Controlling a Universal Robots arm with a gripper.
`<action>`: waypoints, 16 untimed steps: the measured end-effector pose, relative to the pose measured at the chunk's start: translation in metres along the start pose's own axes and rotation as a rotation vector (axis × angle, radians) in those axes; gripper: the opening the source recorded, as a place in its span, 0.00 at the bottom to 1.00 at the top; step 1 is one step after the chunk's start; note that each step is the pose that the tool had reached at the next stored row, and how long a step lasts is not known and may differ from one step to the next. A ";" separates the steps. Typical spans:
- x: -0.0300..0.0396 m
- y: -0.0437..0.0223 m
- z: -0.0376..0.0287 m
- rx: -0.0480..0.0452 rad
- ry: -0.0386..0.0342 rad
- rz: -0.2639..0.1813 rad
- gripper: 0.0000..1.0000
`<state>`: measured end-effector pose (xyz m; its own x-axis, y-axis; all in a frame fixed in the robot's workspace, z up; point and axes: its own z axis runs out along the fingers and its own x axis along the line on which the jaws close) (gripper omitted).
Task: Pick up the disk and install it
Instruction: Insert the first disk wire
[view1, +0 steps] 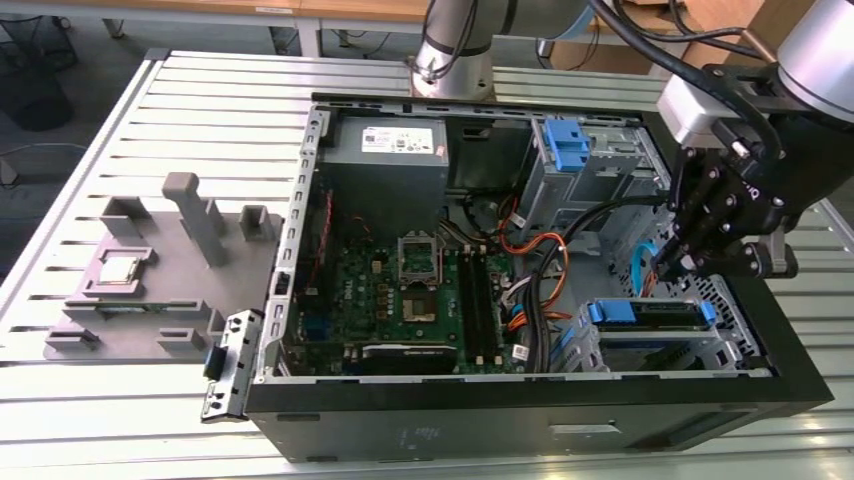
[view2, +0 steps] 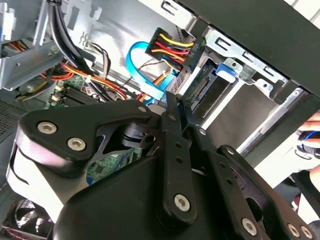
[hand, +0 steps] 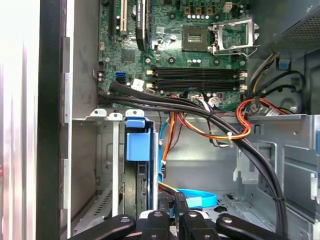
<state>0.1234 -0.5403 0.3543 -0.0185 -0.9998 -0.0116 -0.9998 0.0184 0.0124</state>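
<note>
The disk (view1: 650, 313), with its bright blue carrier, lies in the metal drive bay at the near corner of the open computer case, on the exterior view's right. Its blue end tab shows in both wrist views (view2: 226, 68) (hand: 137, 142). A power connector (view2: 172, 47) with red, yellow and black wires sits at the disk's end. My gripper (view1: 677, 268) (view2: 179, 101) (hand: 173, 220) hovers just above the bay, beside a light blue data cable (view2: 149, 80). Its fingers are close together and I see nothing between them.
The case holds a green motherboard (view1: 400, 290), cable bundles (hand: 220, 125) and an upright blue bracket (view1: 566, 145) on the rear bay. A grey fixture (view1: 147, 270) stands on the slatted table at the exterior view's left. A hand (view2: 312, 131) shows outside the case.
</note>
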 end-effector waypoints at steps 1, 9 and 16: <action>0.0000 0.0000 0.0006 -0.0001 0.0052 0.000 0.19; 0.0002 -0.0001 0.0053 0.0000 0.0470 0.000 0.19; 0.0001 -0.0001 0.0056 0.0002 0.0534 0.001 0.19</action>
<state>0.1235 -0.5404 0.3487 -0.0184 -0.9990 0.0418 -0.9997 0.0189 0.0122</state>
